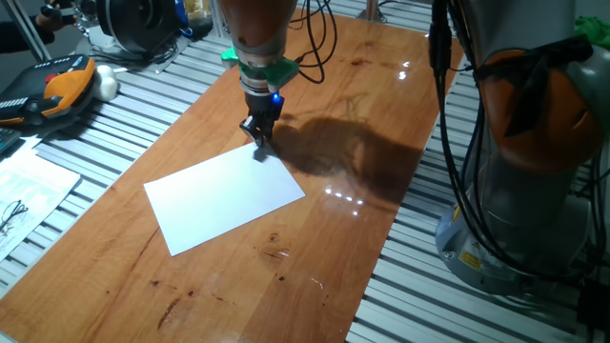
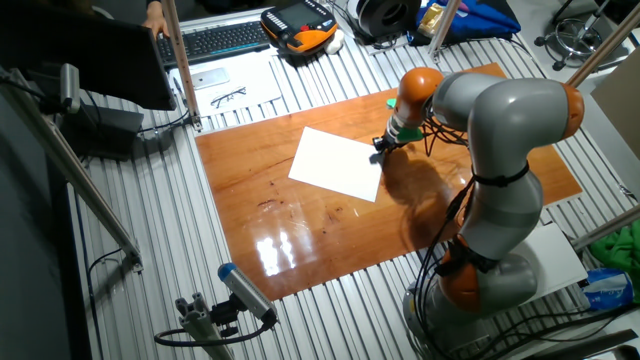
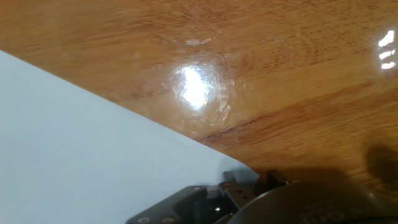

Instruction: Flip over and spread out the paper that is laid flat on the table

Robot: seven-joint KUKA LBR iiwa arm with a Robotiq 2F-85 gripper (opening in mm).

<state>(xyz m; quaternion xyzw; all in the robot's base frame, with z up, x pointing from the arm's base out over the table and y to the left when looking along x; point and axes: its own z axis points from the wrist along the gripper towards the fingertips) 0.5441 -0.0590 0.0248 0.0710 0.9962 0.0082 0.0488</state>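
Paper (image 1: 224,199): lay flat, white face up, mid-counter (image 1: 362,114).
Pincer (image 1: 259,142): sat low at the sheet's far corner; part open.
Handling: probably light, limp, hard to lift off glossy wood.
Hold: none.

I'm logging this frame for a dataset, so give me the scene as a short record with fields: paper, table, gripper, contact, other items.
paper: white face up, lying flat on the table
table: glossy reddish-brown board
gripper: pointing down at the paper's far corner; jaws part open
contact: fingertips at the corner edge; they do not grip it
hand view: paper corner right at the fingers
other items: printed sheet with glasses on the metal slats, off the board
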